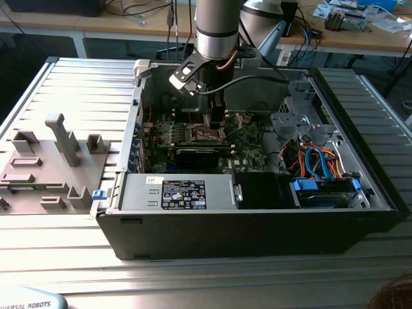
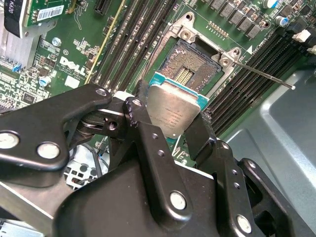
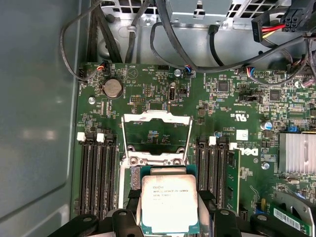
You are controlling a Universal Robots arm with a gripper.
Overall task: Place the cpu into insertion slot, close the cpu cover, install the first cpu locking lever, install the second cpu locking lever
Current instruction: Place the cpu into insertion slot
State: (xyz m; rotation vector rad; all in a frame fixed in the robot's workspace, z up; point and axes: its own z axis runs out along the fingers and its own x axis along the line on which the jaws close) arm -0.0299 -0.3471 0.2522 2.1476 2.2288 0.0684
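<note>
The black two-fingered gripper (image 2: 170, 116) pinches the cpu (image 2: 174, 111), a small flat square chip with a dull silver-grey metal top and a blue-green edge. Its black metal fingers (image 2: 143, 131) press against two opposite sides of the chip. The chip hangs just above the insertion slot (image 2: 191, 68), a small square black socket with a dark pin field and a thin metal rim. It covers part of the slot while the rest of the pin field lies bare, so it is not seated. In the first wrist view the cpu (image 3: 169, 202) shows from above. Beyond it the cpu cover (image 3: 157, 134), a thin square silvery metal frame with a cut-out centre, stands swung open at the slot's edge. A thin silvery metal lever rod (image 2: 261, 76) juts out from a corner of the socket, and long black memory slots (image 2: 138, 39) run alongside. In the exterior view the grey robot arm (image 1: 217, 29) reaches down into the open black computer case (image 1: 257, 225). The case lies on its side on the ribbed silver metal table (image 1: 77, 84). The gripper (image 1: 217, 129) is low over the green motherboard (image 1: 248, 151) at the far middle of the case. A silver labelled power supply box (image 1: 180, 193) fills the near side. Blue and orange cables (image 1: 318, 161) lie at the exterior view's right, and a grey plastic fixture tray (image 1: 45, 161) sits at its left.
</note>
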